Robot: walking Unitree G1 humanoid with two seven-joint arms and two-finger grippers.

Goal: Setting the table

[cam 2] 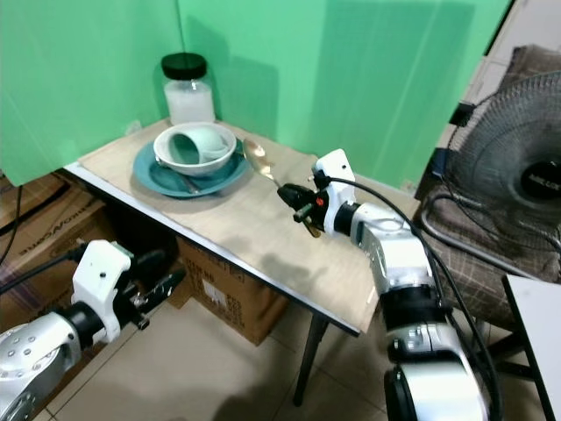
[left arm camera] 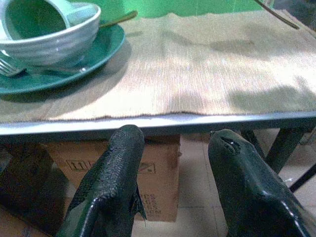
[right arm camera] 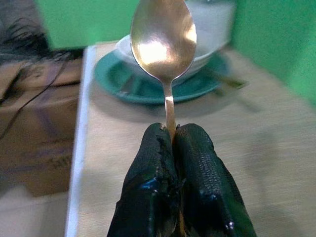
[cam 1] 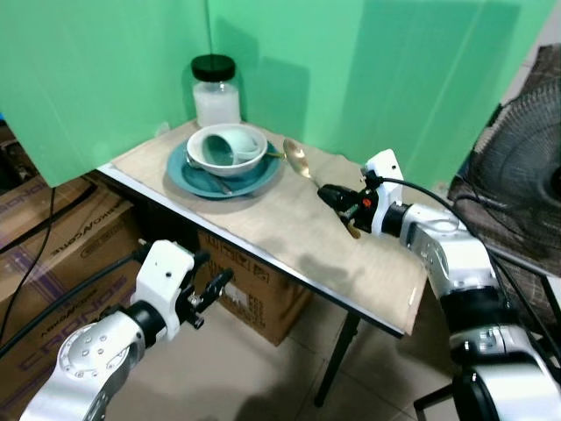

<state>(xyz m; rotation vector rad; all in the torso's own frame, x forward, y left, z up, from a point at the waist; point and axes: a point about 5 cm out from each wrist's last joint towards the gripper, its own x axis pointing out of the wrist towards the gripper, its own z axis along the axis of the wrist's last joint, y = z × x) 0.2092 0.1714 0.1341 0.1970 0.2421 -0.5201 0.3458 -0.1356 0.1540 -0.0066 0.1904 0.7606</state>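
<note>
The table (cam 1: 351, 289) is covered with a beige mat (cam 1: 289, 228), and green screens (cam 1: 105, 70) stand behind it. Under the table there are cardboard boxes (cam 1: 263, 303), and a black fan (cam 1: 517, 167) stands at about 3 o'clock from the table. On the far corner of the mat, at about 11 o'clock, sits a teal plate (cam 1: 254, 180) with a pale bowl (cam 1: 250, 158) on it; a green cup (cam 1: 219, 145) lies on its side inside the bowl, and a fork (left arm camera: 15, 68) rests on the plate under the bowl's edge. A jar with a black lid (cam 1: 216, 90) stands just behind the plate.

The right hand (cam 1: 333, 197) is above the middle of the mat, and its two fingers are pressed closed on the handle of a gold spoon (cam 1: 295, 158). The spoon's bowl points toward the plate, at about 10 o'clock from the hand, and it hangs in the air close to the plate's right rim. The left hand (cam 1: 215, 289) is in front of the near edge of the table, with its fingers apart and nothing between them.

I judge that the step now is to place the spoon beside the plate. To do it well, the hand should go down slowly until the spoon lies flat on the mat, just beside the plate's right rim and not touching it, with the handle toward the near edge. It should let go only when the spoon rests fully, because the smooth metal can slip or turn.
</note>
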